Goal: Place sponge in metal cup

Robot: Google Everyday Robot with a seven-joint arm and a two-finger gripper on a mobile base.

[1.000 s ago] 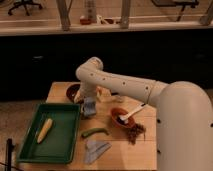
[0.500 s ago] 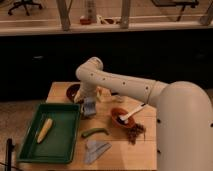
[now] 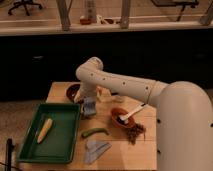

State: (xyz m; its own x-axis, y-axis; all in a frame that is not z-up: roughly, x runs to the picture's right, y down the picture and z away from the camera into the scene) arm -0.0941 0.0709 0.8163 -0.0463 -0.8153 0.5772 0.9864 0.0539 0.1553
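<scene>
We do not yet hold the sponge, with the metal cup yet to be reached.

From the left: green tray [image 3: 30, 150] with a corn cob [image 3: 44, 130], then our gripper [image 3: 89, 102] open above the sponge [image 3: 89, 108] beside the dark-red bowl [image 3: 73, 92]; we cannot pick out the metal cup, so next we must grasp the sponge, locate the cup, move above it and release.

Warm, dim indoor light is falling from above, leaving the wooden surface [image 3: 62, 92] evenly lit while the dark band behind it is sinking into near black. The white arm [image 3: 125, 85] is catching a soft sheen. The pincer [image 3: 89, 106], hanging just above the surface beside the green tray [image 3: 30, 150], is throwing a faint shadow. Everything is looking soft and grainy.
</scene>
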